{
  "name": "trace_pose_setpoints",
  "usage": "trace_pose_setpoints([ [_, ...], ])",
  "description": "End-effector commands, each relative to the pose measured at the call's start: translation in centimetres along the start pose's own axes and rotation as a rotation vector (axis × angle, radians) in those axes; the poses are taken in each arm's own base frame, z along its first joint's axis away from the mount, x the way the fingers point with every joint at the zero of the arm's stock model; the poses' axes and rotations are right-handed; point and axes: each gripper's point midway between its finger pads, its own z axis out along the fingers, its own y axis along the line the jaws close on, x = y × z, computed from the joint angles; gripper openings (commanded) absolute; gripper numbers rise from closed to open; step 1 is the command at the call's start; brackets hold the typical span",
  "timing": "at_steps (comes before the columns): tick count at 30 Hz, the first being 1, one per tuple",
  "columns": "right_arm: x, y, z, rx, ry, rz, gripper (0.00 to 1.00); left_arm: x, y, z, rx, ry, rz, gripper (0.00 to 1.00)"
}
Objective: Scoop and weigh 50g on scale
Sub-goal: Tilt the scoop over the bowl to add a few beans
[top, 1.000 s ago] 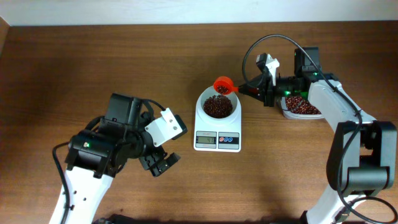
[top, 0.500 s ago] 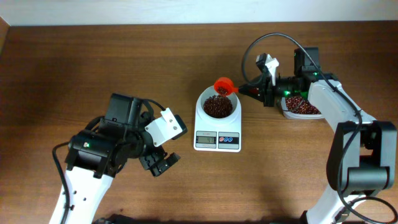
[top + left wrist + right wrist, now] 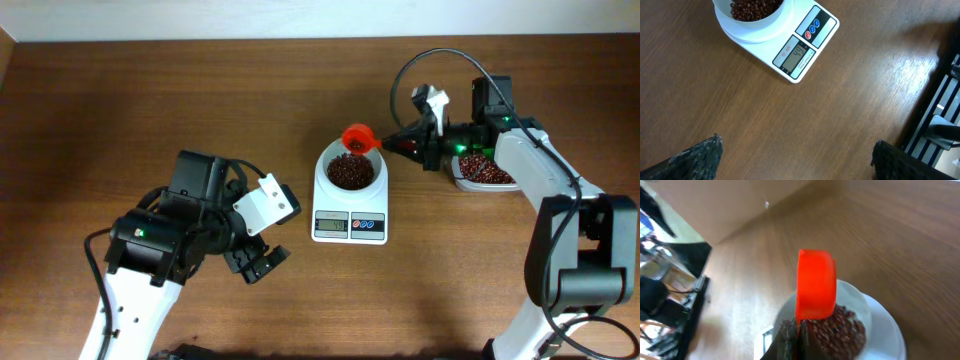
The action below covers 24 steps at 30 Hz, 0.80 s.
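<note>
Red-brown beans (image 3: 350, 172) looked loose, likely to roll; right gripper (image 3: 412, 146), jaws clamped on scoop (image 3: 358, 137) handle; left gripper (image 3: 262, 262), jaws wide.

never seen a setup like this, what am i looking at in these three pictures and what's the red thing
These are two robot arms at a wooden table, each ending in a two-finger gripper. One picture looks down from above. The other two come from small cameras on the left and right wrists.

In the middle stands a white kitchen scale. On it is a round bowl of dark red-brown beans.

The red thing is a plastic scoop. The right gripper is shut on its handle and holds it tipped over the bowl's rim. The right wrist picture shows this close up.

Under that arm sits a clear tub with more beans.

The left gripper is open and empty, off to one side.
</note>
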Motion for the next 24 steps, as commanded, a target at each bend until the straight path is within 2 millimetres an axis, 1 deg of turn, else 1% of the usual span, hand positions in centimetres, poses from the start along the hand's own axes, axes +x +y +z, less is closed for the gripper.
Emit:
trace_pose_setpoints([
  [1, 0.4, -0.7, 0.1, 0.093, 0.072, 0.006, 0.04, -0.1, -0.2, -0.2, 0.008, -0.013, 0.001, 0.99],
  [2, -0.7, 0.8, 0.3, 0.008, 0.014, 0.005, 0.04, -0.1, -0.2, -0.2, 0.008, -0.013, 0.001, 0.99],
  [3, -1.7, 1.9, 0.3, -0.06, -0.036, -0.02, 0.04, -0.1, -0.2, -0.2, 0.008, -0.013, 0.001, 0.99],
  [4, -0.6, 0.0, 0.4, 0.041, 0.028, -0.018, 0.04, -0.1, -0.2, -0.2, 0.008, -0.013, 0.001, 0.99],
  [5, 1.1, -2.1, 0.1, 0.168, 0.114, 0.017, 0.04, -0.1, -0.2, -0.2, 0.008, -0.013, 0.001, 0.99],
  [6, 0.3, -1.0, 0.2, 0.118, 0.077, 0.058, 0.04, -0.1, -0.2, -0.2, 0.008, -0.013, 0.001, 0.99],
  [7, -1.4, 1.4, 0.3, -0.018, -0.008, 0.004, 0.04, -0.1, -0.2, -0.2, 0.008, -0.014, 0.001, 0.99],
  [8, -0.4, -0.2, 0.3, 0.069, 0.048, -0.019, 0.04, -0.1, -0.2, -0.2, 0.008, -0.014, 0.001, 0.99],
  [9, 0.7, -1.7, 0.2, 0.158, 0.106, 0.034, 0.04, -0.1, -0.2, -0.2, 0.008, -0.013, 0.001, 0.99],
  [10, -0.2, -0.5, 0.3, 0.1, 0.066, 0.032, 0.04, -0.1, -0.2, -0.2, 0.008, -0.013, 0.001, 0.99],
  [11, -0.8, 0.3, 0.4, 0.053, 0.038, -0.01, 0.04, -0.1, -0.2, -0.2, 0.008, -0.013, 0.001, 0.99],
  [12, -0.1, -0.6, 0.4, 0.096, 0.071, -0.03, 0.04, -0.1, -0.2, -0.2, 0.008, -0.013, 0.001, 0.99],
  [14, -2.1, 2.1, 0.4, -0.049, -0.029, -0.039, 0.04, -0.1, -0.2, -0.2, 0.008, -0.013, 0.001, 0.99],
  [16, -0.1, 0.2, 0.4, 0.064, 0.06, 0.009, 0.04, -0.1, -0.2, -0.2, 0.008, -0.013, 0.001, 0.99],
  [18, -0.2, 0.7, 0.4, 0.044, 0.054, 0.034, 0.04, -0.1, -0.2, -0.2, 0.008, -0.013, 0.001, 0.99],
  [19, -0.9, 1.8, 0.5, -0.021, 0.012, 0.03, 0.04, -0.1, -0.2, -0.2, 0.008, -0.014, 0.001, 0.99],
  [20, -0.5, 1.2, 0.5, 0.011, 0.034, 0.006, 0.04, -0.1, -0.2, -0.2, 0.008, -0.013, 0.001, 0.99],
  [21, 0.4, -0.1, 0.4, 0.089, 0.086, 0.021, 0.04, -0.1, -0.2, -0.2, 0.008, -0.013, 0.001, 0.99],
  [22, -0.8, 1.0, 0.3, 0.036, 0.04, 0.07, 0.04, -0.1, -0.2, -0.2, 0.008, -0.013, 0.001, 0.99],
  [23, -2.3, 2.7, 0.3, -0.061, -0.028, 0.026, 0.04, -0.1, -0.2, -0.2, 0.008, -0.014, 0.001, 0.99],
  [24, -1.7, 1.7, 0.3, -0.003, 0.006, 0.005, 0.04, -0.1, -0.2, -0.2, 0.008, -0.013, 0.001, 0.99],
])
